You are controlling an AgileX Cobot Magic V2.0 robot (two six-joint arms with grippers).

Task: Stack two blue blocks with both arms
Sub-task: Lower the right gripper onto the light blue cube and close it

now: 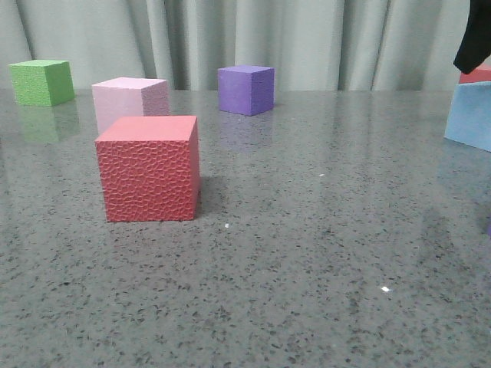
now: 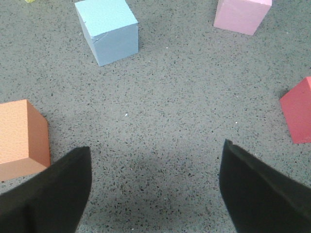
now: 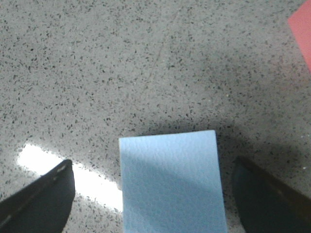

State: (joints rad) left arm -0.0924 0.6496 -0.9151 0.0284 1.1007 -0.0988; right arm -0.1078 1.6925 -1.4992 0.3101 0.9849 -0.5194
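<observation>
The views showed 2 blue blocks, 1 green cube, 1 pink cube, 2 purple cubes, 1 orange cube, and 2 red cubes.

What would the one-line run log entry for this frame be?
stage: pre-grasp | right end effector: open, above blue block | left end effector: open, empty | second blue block: untouched | stack: not started

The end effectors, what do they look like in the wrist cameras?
Both are plain matte black. The left end effector shows two broad, wedge-shaped fingers with angular corners. The right end effector shows two similar dark fingers with slanted edges. No cables, markings or labels are visible.
</observation>
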